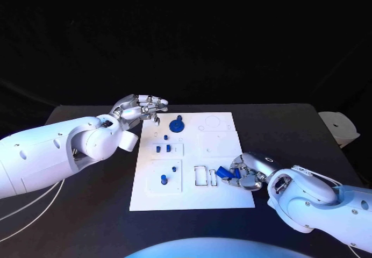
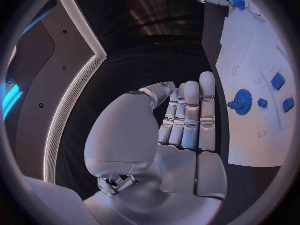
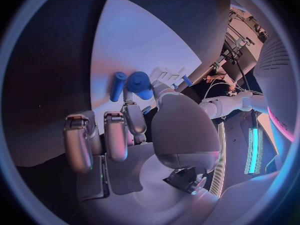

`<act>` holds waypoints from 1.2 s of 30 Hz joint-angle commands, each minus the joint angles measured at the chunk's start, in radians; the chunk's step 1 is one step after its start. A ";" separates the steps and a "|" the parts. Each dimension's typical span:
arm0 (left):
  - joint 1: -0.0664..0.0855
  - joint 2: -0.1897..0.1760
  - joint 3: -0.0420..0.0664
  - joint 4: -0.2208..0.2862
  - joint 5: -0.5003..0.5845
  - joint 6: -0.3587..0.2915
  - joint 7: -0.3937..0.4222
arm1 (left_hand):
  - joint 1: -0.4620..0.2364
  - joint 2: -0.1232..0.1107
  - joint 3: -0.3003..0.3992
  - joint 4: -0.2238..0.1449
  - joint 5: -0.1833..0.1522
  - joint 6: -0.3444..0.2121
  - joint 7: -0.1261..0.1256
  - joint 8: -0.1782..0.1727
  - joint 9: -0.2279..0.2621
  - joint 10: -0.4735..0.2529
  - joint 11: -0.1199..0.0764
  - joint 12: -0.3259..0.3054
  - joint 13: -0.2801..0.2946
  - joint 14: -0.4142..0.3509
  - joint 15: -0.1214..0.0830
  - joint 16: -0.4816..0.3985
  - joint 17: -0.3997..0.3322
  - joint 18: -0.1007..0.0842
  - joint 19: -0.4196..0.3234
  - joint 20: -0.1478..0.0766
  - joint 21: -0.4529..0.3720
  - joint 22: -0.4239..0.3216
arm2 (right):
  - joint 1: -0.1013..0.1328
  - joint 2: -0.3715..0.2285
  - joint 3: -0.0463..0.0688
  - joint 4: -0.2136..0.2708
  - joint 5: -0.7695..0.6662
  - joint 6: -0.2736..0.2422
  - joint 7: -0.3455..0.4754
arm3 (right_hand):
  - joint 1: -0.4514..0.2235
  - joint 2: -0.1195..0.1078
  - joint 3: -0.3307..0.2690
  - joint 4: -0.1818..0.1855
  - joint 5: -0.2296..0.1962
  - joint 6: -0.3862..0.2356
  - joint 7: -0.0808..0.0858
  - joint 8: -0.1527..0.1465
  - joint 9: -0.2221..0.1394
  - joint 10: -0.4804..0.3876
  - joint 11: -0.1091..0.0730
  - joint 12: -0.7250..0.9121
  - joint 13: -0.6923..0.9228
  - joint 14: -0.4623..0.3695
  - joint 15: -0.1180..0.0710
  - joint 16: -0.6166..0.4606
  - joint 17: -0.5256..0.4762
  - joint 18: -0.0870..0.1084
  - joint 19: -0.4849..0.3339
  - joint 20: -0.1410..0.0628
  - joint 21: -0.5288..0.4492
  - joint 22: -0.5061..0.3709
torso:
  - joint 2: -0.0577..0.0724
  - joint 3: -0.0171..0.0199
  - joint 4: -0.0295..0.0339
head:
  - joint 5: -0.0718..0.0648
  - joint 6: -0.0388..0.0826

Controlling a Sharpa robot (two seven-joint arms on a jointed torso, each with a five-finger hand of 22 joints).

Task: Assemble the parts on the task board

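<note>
— Where did the head camera stand?
— Above the near side, facing forward and down at the task board (image 1: 191, 161), both hands well below it.
— The wrist cameras?
— Each sat close behind its own hand (image 2: 181, 120), facing past the fingers; both shared the board.

A flat white task board (image 1: 221, 191) with a smooth matt surface lies on a black matt table (image 1: 93, 215). Small blue parts, such as a toothed blue plastic gear (image 1: 177, 126), look smooth and slightly glossy. The silver fingers (image 2: 190, 115) have a polished metallic sheen, and the white arm shells (image 1: 47, 156) look like glossy plastic.
</note>
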 commanded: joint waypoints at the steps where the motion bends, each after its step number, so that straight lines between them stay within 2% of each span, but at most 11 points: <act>1: 0.001 0.001 0.001 0.004 -0.001 0.004 0.017 | -0.004 0.007 0.004 0.000 0.003 -0.008 -0.001 0.005 0.001 -0.008 0.000 0.005 0.002 -0.007 0.002 0.006 -0.001 0.007 0.001 0.006 -0.006 -0.001 | -0.004 0.010 0.000 -0.007 -0.021 0.028 -0.038 | -0.009 0.004 -0.006 0.000 -0.003 -0.005 -0.001 0.001 0.000 0.005 0.003 0.004 0.014 0.077 -0.007 0.004 0.130 -0.007 0.105 -0.003 0.004 0.263 | -0.001 -0.0005 0.0011 | 0.003 0.002; 7: 0.001 0.002 0.001 0.004 -0.001 0.005 0.016 | -0.004 0.007 0.005 0.000 0.004 -0.008 -0.001 0.005 0.001 -0.008 0.000 0.006 0.002 -0.007 0.002 0.006 -0.001 0.007 0.002 0.006 -0.006 -0.001 | -0.007 0.027 0.000 -0.018 -0.026 0.024 -0.046 | 0.010 0.016 -0.010 -0.004 0.014 -0.002 -0.003 0.003 0.005 0.007 0.002 0.008 0.020 0.078 -0.008 0.005 0.131 -0.007 0.105 -0.004 0.004 0.263 | 0.000 -0.0009 0.0026 | 0.003 0.003; 12: 0.001 0.001 0.001 0.005 -0.001 0.005 0.015 | -0.004 0.007 0.005 0.000 0.004 -0.008 -0.001 0.005 0.001 -0.008 0.000 0.006 0.002 -0.007 0.002 0.006 -0.001 0.007 0.002 0.006 -0.006 -0.001 | -0.008 0.032 0.000 -0.020 -0.031 0.012 -0.048 | 0.061 0.024 -0.012 -0.008 0.036 -0.001 -0.004 0.005 0.011 0.011 0.000 0.012 0.028 0.078 -0.010 0.006 0.133 -0.007 0.105 -0.005 0.004 0.263 | -0.001 -0.0016 0.0014 | 0.004 0.003; 16: 0.001 0.001 0.000 0.005 -0.001 0.005 0.015 | -0.004 0.007 0.005 0.000 0.004 -0.008 -0.001 0.005 0.001 -0.008 0.000 0.006 0.002 -0.007 0.002 0.006 -0.001 0.007 0.002 0.006 -0.006 -0.001 | -0.010 0.030 0.000 -0.014 -0.037 -0.024 -0.048 | 0.129 0.043 0.012 -0.018 0.022 0.012 -0.009 0.011 0.017 0.022 -0.005 0.028 0.045 0.079 -0.013 0.008 0.138 -0.007 0.105 -0.008 0.004 0.263 | -0.001 -0.0009 0.0008 | 0.005 0.003; 20: 0.001 0.000 0.000 0.005 -0.001 0.005 0.015 | -0.004 0.007 0.005 0.000 0.004 -0.008 -0.001 0.005 0.001 -0.008 0.000 0.006 0.002 -0.007 0.002 0.006 -0.001 0.007 0.002 0.006 -0.006 -0.001 | -0.010 0.018 0.000 0.007 -0.039 -0.084 -0.046 | 0.190 0.059 0.057 -0.030 0.007 0.027 -0.019 0.019 0.021 0.039 -0.013 0.054 0.068 0.081 -0.020 0.012 0.145 -0.007 0.105 -0.013 0.004 0.263 | -0.001 0.0001 -0.0002 | 0.006 0.002; 25: 0.001 0.000 0.000 0.003 -0.001 0.004 0.015 | -0.005 0.007 0.005 0.000 0.004 -0.008 -0.001 0.006 0.001 -0.008 0.000 0.008 0.001 -0.007 0.002 0.006 -0.002 0.007 0.002 0.006 -0.006 -0.001 | -0.002 -0.002 0.005 0.049 -0.017 -0.156 -0.039 | 0.214 0.054 0.093 -0.034 0.031 0.036 -0.024 0.024 0.025 0.044 -0.019 0.058 0.074 0.081 -0.025 0.012 0.145 -0.007 0.105 -0.018 0.004 0.263 | -0.002 0.0002 0.0000 | 0.005 0.002; 26: 0.001 0.000 0.000 0.003 -0.001 0.005 0.015 | -0.005 0.007 0.005 0.000 0.004 -0.008 -0.001 0.006 0.001 -0.008 0.000 0.008 0.001 -0.007 0.002 0.006 -0.002 0.007 0.002 0.006 -0.006 -0.001 | 0.000 -0.004 0.006 0.054 -0.012 -0.167 -0.036 | 0.216 0.052 0.100 -0.033 0.039 0.036 -0.025 0.025 0.025 0.044 -0.019 0.058 0.075 0.081 -0.026 0.013 0.146 -0.007 0.105 -0.019 0.004 0.263 | -0.002 0.0003 0.0003 | 0.004 0.003; 27: 0.001 0.001 0.000 0.002 -0.001 0.006 0.015 | -0.005 0.007 0.005 0.000 0.004 -0.008 -0.001 0.006 0.001 -0.008 0.000 0.008 0.001 -0.007 0.002 0.006 -0.002 0.007 0.002 0.006 -0.006 -0.001 | 0.006 -0.006 0.007 0.066 0.003 -0.199 -0.024 | 0.217 0.048 0.109 -0.033 0.050 0.038 -0.026 0.026 0.026 0.046 -0.020 0.060 0.077 0.081 -0.026 0.013 0.147 -0.007 0.105 -0.020 0.004 0.263 | -0.001 0.0004 0.0008 | 0.003 0.004; 30: 0.001 0.003 0.000 0.001 -0.001 0.007 0.016 | -0.005 0.009 0.006 0.000 0.004 -0.007 -0.002 0.008 0.002 -0.008 -0.001 0.009 0.002 -0.007 0.002 0.007 -0.003 0.007 0.002 0.006 -0.006 -0.001 | 0.014 -0.005 0.008 0.082 0.034 -0.230 -0.008 | 0.221 0.038 0.134 -0.035 0.084 0.045 -0.030 0.032 0.031 0.057 -0.024 0.076 0.091 0.082 -0.030 0.015 0.153 -0.007 0.105 -0.023 0.004 0.263 | 0.000 0.0003 0.0010 | 0.002 0.005; 33: 0.001 0.004 0.000 0.001 -0.001 0.007 0.016 | -0.005 0.009 0.006 0.000 0.004 -0.007 -0.002 0.008 0.002 -0.008 -0.001 0.009 0.002 -0.007 0.002 0.007 -0.003 0.007 0.002 0.006 -0.006 -0.001 | 0.019 0.000 0.009 0.087 0.070 -0.224 -0.001 | 0.207 0.029 0.138 -0.026 0.086 0.045 -0.028 0.032 0.032 0.057 -0.023 0.075 0.091 0.082 -0.029 0.015 0.152 -0.007 0.105 -0.024 0.004 0.263 | 0.000 -0.0001 0.0011 | 0.003 0.004; 36: 0.001 0.004 0.000 0.001 -0.001 0.007 0.016 | -0.005 0.009 0.006 0.000 0.004 -0.007 -0.002 0.008 0.002 -0.008 -0.001 0.009 0.002 -0.007 0.002 0.007 -0.003 0.007 0.002 0.006 -0.006 -0.001 | 0.022 0.011 0.009 0.083 0.113 -0.188 0.001 | 0.195 0.024 0.141 -0.018 0.082 0.045 -0.028 0.032 0.033 0.058 -0.022 0.074 0.091 0.082 -0.029 0.015 0.151 -0.007 0.105 -0.023 0.004 0.263 | 0.001 -0.0011 0.0008 | 0.003 0.003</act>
